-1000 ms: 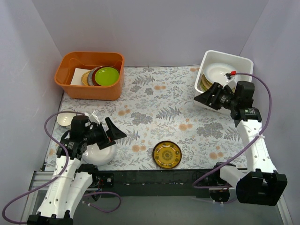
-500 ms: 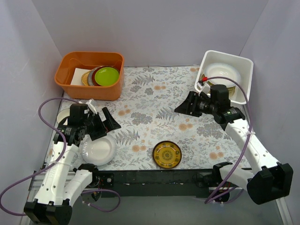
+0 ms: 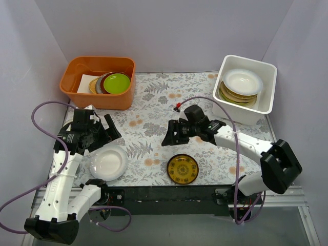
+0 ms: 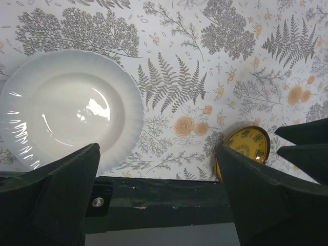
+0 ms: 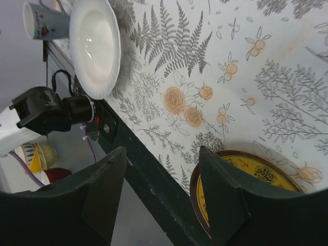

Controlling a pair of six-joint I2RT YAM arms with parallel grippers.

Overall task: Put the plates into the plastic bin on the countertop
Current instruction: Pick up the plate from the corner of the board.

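Observation:
A plain white plate [image 3: 108, 162] lies flat on the countertop [image 3: 154, 110] at the near left. It also shows in the left wrist view [image 4: 66, 110] and the right wrist view [image 5: 95, 46]. My left gripper [image 3: 108, 130] is open and empty, just behind this plate [image 4: 159, 205]. An amber patterned plate [image 3: 183, 168] lies near the front edge [image 4: 245, 146] [image 5: 246, 189]. My right gripper [image 3: 171, 134] is open and empty, above and just behind it [image 5: 161, 195]. The white plastic bin [image 3: 266, 105] at the far right holds a stack of plates with a white one [image 3: 243, 81] on top.
The orange tub [image 3: 97, 97] at the far left holds stacked plates with a lime-green one [image 3: 117, 83] on top. A mug [image 5: 43, 20] stands beyond the white plate in the right wrist view. The black front edge of the table [image 3: 169, 193] runs just below both loose plates.
My right arm has swung from the white bin leftward to the middle, over the amber plate. My left gripper has drawn back off the white plate, which now lies flat.

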